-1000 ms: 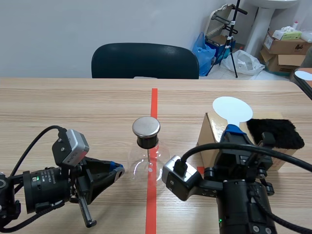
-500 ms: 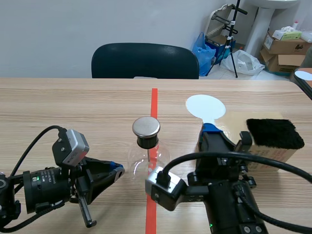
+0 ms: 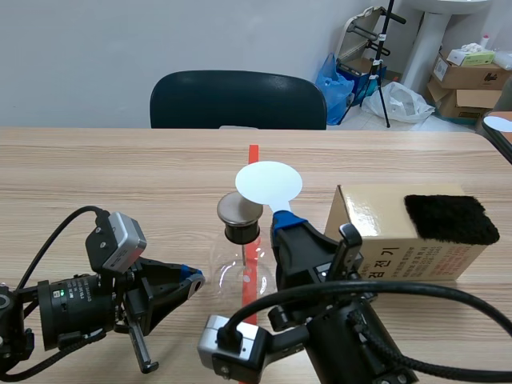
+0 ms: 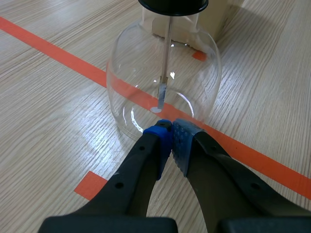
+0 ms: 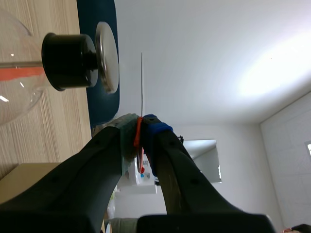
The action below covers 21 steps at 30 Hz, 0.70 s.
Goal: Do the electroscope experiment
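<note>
The electroscope is a clear glass flask (image 3: 240, 272) with a black stopper and a round metal cap (image 3: 239, 208), standing on the red tape line at the table's middle. Through the glass (image 4: 165, 87) a thin rod with foil at its end shows. My right gripper (image 3: 286, 222) is shut on the stem of a white disc paddle (image 3: 269, 182), whose disc hangs just above and beside the metal cap. The right wrist view shows the paddle edge-on (image 5: 142, 85), close to the cap (image 5: 108, 56), pinched at my right gripper (image 5: 140, 131). Shut on nothing, my left gripper (image 4: 170, 127) rests at the flask's base.
A cardboard box (image 3: 376, 232) with a black fur pad (image 3: 450, 218) on top stands right of the flask. A dark chair (image 3: 238, 100) sits at the table's far edge. Boxes and bags lie on the floor at the back right.
My right arm has swung left, carrying the white disc from above the box's left end to over the flask's metal cap. The left arm has not moved.
</note>
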Tool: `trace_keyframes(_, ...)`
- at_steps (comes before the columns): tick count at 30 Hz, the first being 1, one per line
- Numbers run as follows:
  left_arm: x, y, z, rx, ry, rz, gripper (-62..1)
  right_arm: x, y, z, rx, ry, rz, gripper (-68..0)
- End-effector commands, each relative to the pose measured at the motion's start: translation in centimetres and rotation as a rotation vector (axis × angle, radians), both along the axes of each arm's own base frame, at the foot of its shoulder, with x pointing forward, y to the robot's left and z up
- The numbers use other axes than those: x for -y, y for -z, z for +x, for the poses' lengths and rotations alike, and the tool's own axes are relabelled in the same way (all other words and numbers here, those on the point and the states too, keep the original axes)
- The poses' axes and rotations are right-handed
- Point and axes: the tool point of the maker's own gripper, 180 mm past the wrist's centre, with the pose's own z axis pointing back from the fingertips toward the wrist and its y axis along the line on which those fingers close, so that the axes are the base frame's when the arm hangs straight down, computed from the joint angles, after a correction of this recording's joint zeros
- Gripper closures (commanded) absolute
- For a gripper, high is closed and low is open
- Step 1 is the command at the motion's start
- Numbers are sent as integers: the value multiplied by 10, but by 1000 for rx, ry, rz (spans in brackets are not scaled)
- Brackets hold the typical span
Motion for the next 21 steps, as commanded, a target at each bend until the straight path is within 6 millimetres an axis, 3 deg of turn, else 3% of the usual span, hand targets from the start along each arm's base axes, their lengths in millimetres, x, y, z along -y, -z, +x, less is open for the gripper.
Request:
trace_keyframes(1, 6, -12, 5, 28, -2, -40, -32, -3, -10, 3, 36, -23, 9, -10)
trace_keyframes(21, 6, -13, 5, 29, -2, -41, -32, -18, -10, -6, 41, -117, 0, -10)
